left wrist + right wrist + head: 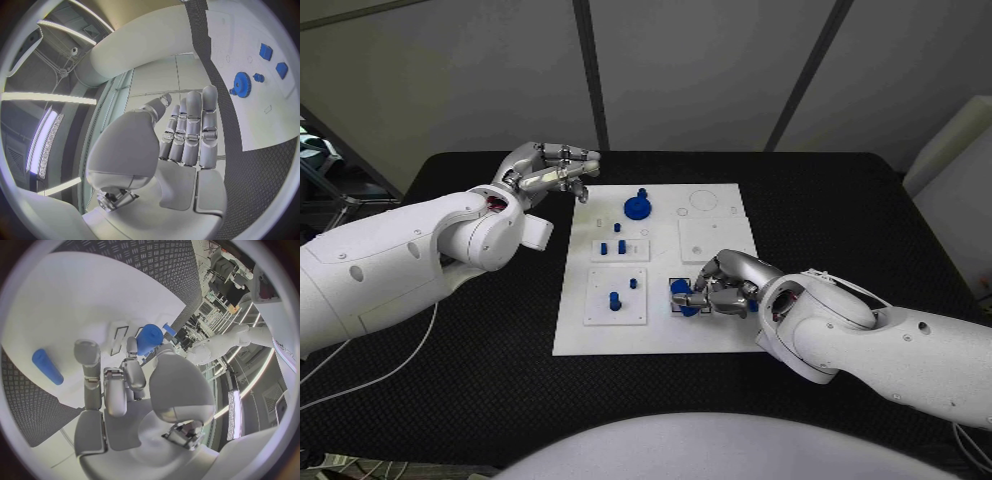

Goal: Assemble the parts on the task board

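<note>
Our right hand point(718, 285) is raised over the board point(581, 340), fingers curled round a blue part point(149, 339) at its near right corner. Our left hand point(548, 170) hovers off the far left edge, fingers close together, holding nothing. These parts look small, rigid, light and smooth, so we judge a fingertip pinch on the sides best. A gear point(638, 207) stands further up

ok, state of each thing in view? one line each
left hand: raised over the board's far left corner, holds nothing, fingers side by side
right hand: raised over the board's near right, pinches a blue part
blue part: in the right hand's fingertips, over the board
blue gear: seated on the board, far middle
blue cylinder: lying loose on the board
task board: flat on the table
</note>
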Tool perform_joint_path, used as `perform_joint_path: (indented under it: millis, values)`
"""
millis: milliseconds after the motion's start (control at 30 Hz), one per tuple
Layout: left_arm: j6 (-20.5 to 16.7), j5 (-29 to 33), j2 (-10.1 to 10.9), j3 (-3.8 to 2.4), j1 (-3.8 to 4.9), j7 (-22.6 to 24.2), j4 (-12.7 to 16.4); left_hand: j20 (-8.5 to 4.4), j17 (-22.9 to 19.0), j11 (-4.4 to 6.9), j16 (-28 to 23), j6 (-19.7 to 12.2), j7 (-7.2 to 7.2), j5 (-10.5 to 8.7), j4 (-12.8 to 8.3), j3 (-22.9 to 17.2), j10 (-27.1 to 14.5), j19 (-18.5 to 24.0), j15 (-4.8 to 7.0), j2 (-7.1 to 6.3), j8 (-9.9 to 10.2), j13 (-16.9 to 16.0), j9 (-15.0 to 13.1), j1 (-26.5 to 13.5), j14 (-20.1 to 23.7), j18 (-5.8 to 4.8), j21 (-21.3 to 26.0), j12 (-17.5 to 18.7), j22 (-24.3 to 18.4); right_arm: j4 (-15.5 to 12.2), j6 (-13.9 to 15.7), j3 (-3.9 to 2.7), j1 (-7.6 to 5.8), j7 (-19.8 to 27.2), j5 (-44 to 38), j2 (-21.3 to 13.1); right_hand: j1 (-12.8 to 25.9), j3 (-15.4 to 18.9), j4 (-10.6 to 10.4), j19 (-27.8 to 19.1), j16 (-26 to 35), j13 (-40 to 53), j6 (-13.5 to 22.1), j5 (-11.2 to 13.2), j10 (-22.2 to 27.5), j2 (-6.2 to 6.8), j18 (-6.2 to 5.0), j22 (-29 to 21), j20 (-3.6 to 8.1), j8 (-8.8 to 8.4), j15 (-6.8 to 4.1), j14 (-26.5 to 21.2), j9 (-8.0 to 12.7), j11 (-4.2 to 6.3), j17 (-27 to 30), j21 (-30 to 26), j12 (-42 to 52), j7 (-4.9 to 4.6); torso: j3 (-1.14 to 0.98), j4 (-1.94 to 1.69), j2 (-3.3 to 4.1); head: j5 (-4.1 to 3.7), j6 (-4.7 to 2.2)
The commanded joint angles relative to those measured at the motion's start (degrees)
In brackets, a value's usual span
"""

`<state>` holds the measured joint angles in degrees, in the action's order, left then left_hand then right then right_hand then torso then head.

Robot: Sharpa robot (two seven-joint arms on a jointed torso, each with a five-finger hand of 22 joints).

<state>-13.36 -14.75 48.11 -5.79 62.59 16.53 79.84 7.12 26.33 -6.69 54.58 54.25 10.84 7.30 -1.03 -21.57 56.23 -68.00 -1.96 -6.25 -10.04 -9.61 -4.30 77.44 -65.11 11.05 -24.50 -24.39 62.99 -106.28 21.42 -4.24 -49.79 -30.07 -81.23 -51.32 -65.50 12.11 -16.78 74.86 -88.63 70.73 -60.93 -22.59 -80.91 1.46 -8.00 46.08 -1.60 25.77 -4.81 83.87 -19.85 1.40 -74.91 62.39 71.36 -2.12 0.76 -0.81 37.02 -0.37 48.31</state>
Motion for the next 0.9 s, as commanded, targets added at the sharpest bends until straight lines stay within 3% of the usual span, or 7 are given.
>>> perform_joint_path:
  millis: [33,200,467,700,900]
  values:
    - [1.1,0.1,0.0,-0.03,0.08,0.7,0.1,0.28,-0.1,0.05,0.3,-0.6,0.00,0.35,0.0,0.3,-0.4,-0.2,-0.03,0.20,-0.3,0.0,0.0,-0.2,0.3,-0.62,0.4,-0.2,-0.1,0.0,-0.3,-0.01,-0.06,-1.5,-2.3,0.1,1.8,0.6,0.0,0.1,0.3,0.1,0.2,4.1,-0.2,0.55,0.33,0.1,0.50,0.69,-0.46,5.3,-0.6,0.40,-11.3,0.2,-0.3,-0.14,-0.02,0.05,0.02,0.03,0.03]
    - [1.3,0.1,0.0,-0.03,0.08,0.7,0.1,0.28,-0.1,0.05,0.3,-0.6,0.00,0.35,0.0,0.3,-0.4,-0.2,-0.03,0.20,-0.3,0.0,0.0,-0.2,0.3,-0.62,0.4,-0.2,-0.1,0.0,0.5,-0.02,-0.06,-1.8,-3.2,0.2,5.8,-0.4,-0.2,0.1,0.3,0.3,0.8,12.2,-0.2,2.89,0.33,0.1,0.56,1.57,-0.49,5.3,-2.0,0.45,-11.3,0.2,-0.6,-0.13,-0.02,0.08,0.02,0.09,0.01]
    - [1.4,0.1,-0.1,-0.03,0.07,0.7,0.1,0.28,-0.1,0.07,0.3,-0.6,-0.02,0.44,-0.1,0.2,-0.5,-0.2,-0.02,0.36,-0.3,-0.1,0.0,0.0,0.4,-0.61,0.4,-0.3,-0.1,-0.3,1.3,-0.02,-0.06,-1.8,-4.8,0.1,10.3,-2.0,-0.3,-0.1,0.4,0.2,1.4,16.9,-0.2,5.40,0.30,-0.1,0.54,2.21,-0.49,5.3,-3.1,0.42,-11.1,0.0,-1.1,-0.12,-0.05,0.09,0.00,0.05,0.07]
    - [1.4,0.1,-0.1,-0.03,0.05,0.7,0.0,0.28,-0.1,0.07,0.3,-0.6,-0.02,0.44,-0.1,0.2,-0.5,-0.2,-0.02,0.36,-0.3,-0.1,0.0,0.0,0.4,-0.61,0.4,-0.3,-0.1,-1.1,2.0,-0.02,-0.05,-1.8,-6.9,-0.6,10.6,-2.7,-0.2,0.0,0.3,0.4,1.4,16.7,-0.2,5.02,0.34,0.2,0.55,2.47,-0.51,5.3,-3.5,0.45,-11.3,0.2,-1.0,-0.06,-0.10,0.14,0.01,-0.01,0.01]
    - [1.3,0.1,0.0,-0.03,-0.01,0.6,0.0,0.27,-0.1,0.06,0.3,-0.7,-0.01,0.46,-0.1,0.2,-0.6,-0.2,-0.01,0.42,-0.3,-0.1,0.0,0.1,0.4,-0.61,0.4,-0.4,-0.1,-2.3,1.7,-0.02,-0.04,-0.5,-7.4,-1.8,8.6,-3.7,-0.1,0.1,0.3,0.6,1.4,14.8,-0.4,4.40,0.37,0.4,0.61,2.93,-0.59,5.4,-4.1,0.57,-11.4,0.3,-1.0,0.06,-0.05,0.03,0.00,-0.17,0.06]
